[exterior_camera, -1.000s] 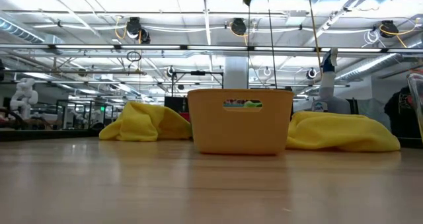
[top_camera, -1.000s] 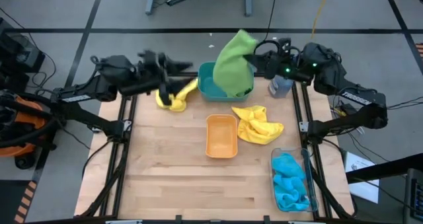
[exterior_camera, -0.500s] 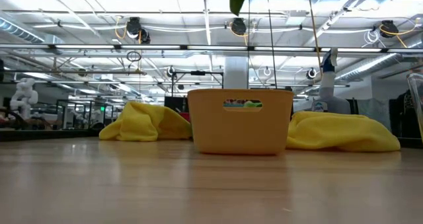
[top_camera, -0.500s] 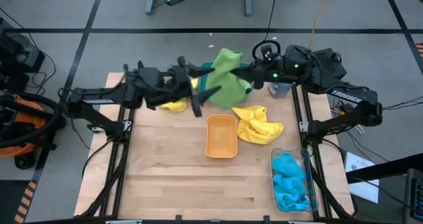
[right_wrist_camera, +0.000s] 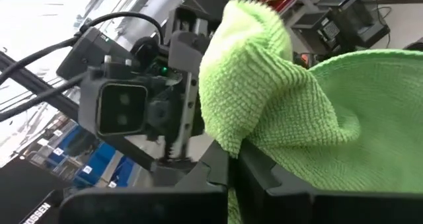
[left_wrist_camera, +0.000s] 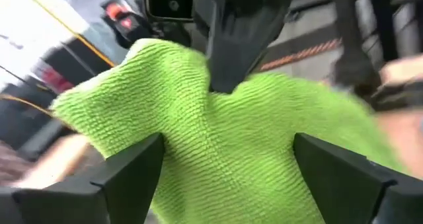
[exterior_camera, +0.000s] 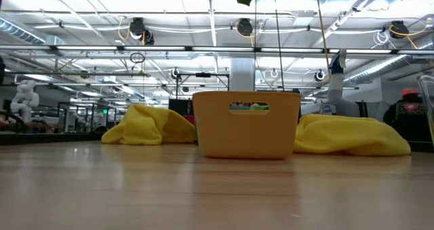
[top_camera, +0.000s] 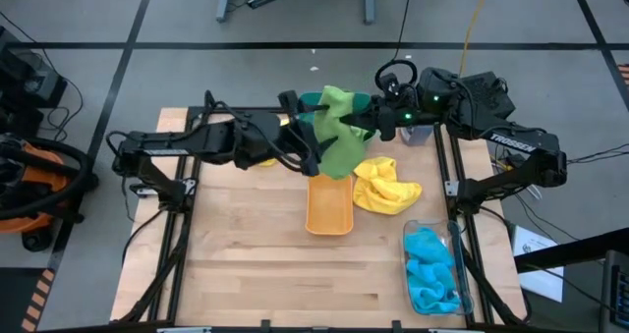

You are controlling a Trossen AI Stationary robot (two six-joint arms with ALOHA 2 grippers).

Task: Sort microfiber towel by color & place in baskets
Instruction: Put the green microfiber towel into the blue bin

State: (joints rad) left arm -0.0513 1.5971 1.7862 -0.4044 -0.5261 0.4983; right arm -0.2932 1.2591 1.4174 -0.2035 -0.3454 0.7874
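Observation:
A green microfiber towel [top_camera: 337,135] hangs in the air above the far middle of the table, over the far end of the orange basket [top_camera: 329,203]. My right gripper [top_camera: 366,125] is shut on it. My left gripper [left_wrist_camera: 228,178] is open at the towel's left side, with one finger on either side of the cloth [left_wrist_camera: 225,138]; I cannot tell whether they touch it. One yellow towel [top_camera: 385,184] lies right of the orange basket. Another yellow towel [top_camera: 263,159] lies half hidden under the left arm. The teal basket [top_camera: 309,101] shows only a rim behind the green towel. My right gripper pinches a bunched upper part of the green towel [right_wrist_camera: 228,135] between its two fingers. It comes level from the table's right side. The towel is lifted clear and hangs slack below and past the fingers.
The clear basket [top_camera: 454,237] at the right near corner holds blue towels [top_camera: 430,270]. A spray bottle [top_camera: 418,132] stands at the far right, under the right arm. In the low view the orange basket [exterior_camera: 246,123] stands between the two yellow towels [exterior_camera: 146,126] [exterior_camera: 352,135]. Bare wood lies toward the near edge.
My left arm has swung from the table's far left toward the right, over one yellow towel, up to the green towel. My right gripper has carried the green towel from above the teal basket leftward and toward the near edge, lower than before.

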